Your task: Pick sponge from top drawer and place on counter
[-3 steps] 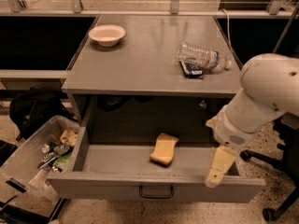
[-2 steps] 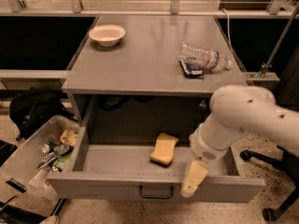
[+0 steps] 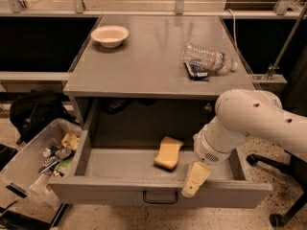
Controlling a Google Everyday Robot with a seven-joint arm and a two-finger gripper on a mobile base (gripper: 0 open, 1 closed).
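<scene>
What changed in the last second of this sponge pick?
The arm swung leftward in the picture across the open top drawer, bringing the gripper closer to the sponge. The gripper now hangs at the drawer's front edge beside the sponge, not touching it. Nothing was taken hold of or let go. The sponge, and the bowl and bottle on the counter, stayed put.
</scene>
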